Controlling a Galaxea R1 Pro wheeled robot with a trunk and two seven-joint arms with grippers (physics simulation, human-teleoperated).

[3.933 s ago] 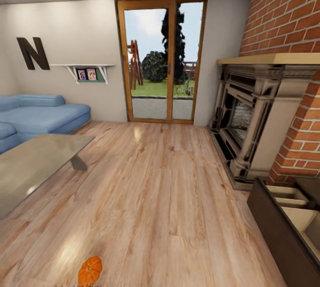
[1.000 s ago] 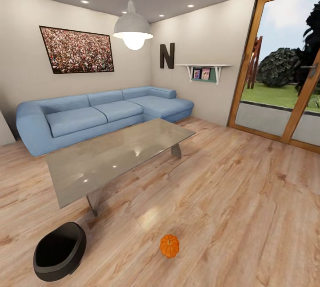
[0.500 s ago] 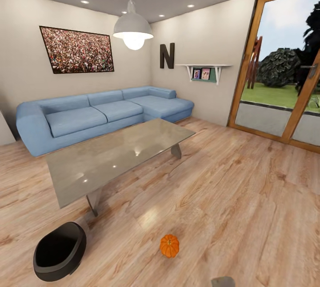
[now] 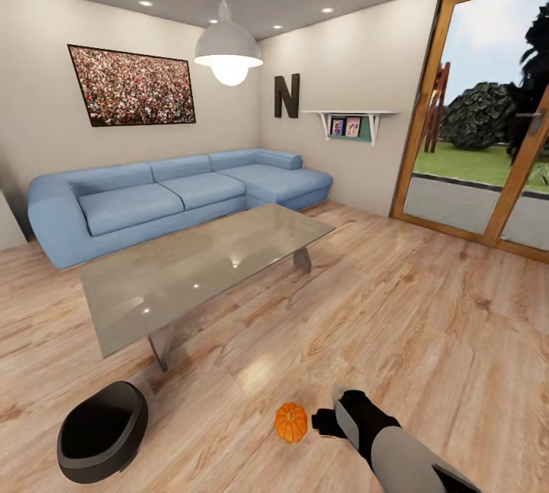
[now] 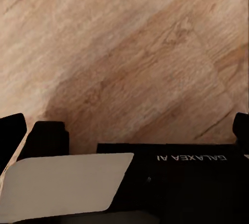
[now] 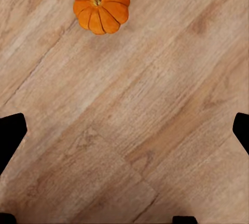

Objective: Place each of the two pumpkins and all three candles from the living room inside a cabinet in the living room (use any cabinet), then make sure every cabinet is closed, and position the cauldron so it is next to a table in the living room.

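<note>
Right wrist view: pumpkin [image 6: 101, 4] beyond open jaws

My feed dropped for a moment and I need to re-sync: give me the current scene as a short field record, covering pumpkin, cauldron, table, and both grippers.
pumpkin: one pumpkin upright on the wood floor, not held
right gripper: right gripper low over the floor, just beside the pumpkin, not gripping it; fingers spread wide in the right wrist view
left gripper: above bare floor in the left wrist view; fingers apart, nothing between them
cauldron: black cauldron on the floor near a corner of the glass table
candles: none visible
background: blue sofa behind the table
</note>
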